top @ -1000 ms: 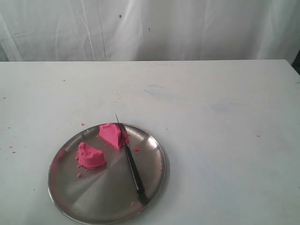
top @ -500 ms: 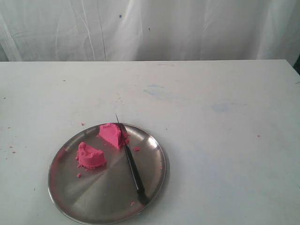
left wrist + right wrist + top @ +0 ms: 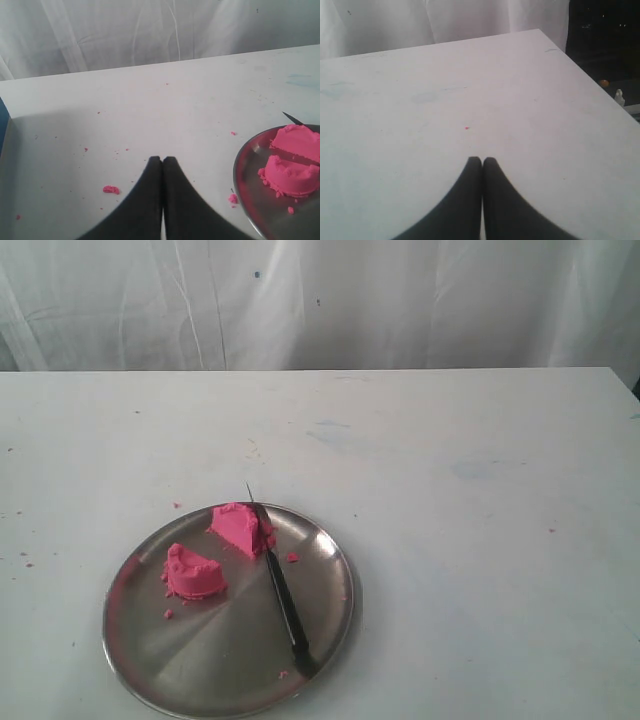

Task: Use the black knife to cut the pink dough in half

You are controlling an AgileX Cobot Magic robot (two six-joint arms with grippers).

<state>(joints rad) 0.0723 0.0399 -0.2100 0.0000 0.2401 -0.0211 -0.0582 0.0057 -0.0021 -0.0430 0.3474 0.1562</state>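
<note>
The pink dough lies in two chunks on the steel plate [image 3: 150, 660]: one half [image 3: 194, 574] toward the left, the other [image 3: 241, 528] at the far rim. The black knife [image 3: 282, 598] rests on the plate beside the far chunk, tip [image 3: 249, 488] past the rim, handle toward the front. In the left wrist view both chunks [image 3: 291, 173] [image 3: 298, 140] and the plate rim [image 3: 240, 187] show at the edge, with the knife tip [image 3: 290, 117] behind. My left gripper [image 3: 162, 160] is shut and empty, off the plate. My right gripper [image 3: 482, 160] is shut over bare table. Neither gripper appears in the exterior view.
Pink crumbs [image 3: 111, 189] dot the white table [image 3: 450, 490] near the plate, and a few lie on the plate itself. A white curtain [image 3: 320, 300] hangs behind. The table's right edge [image 3: 590, 75] drops to a dark area.
</note>
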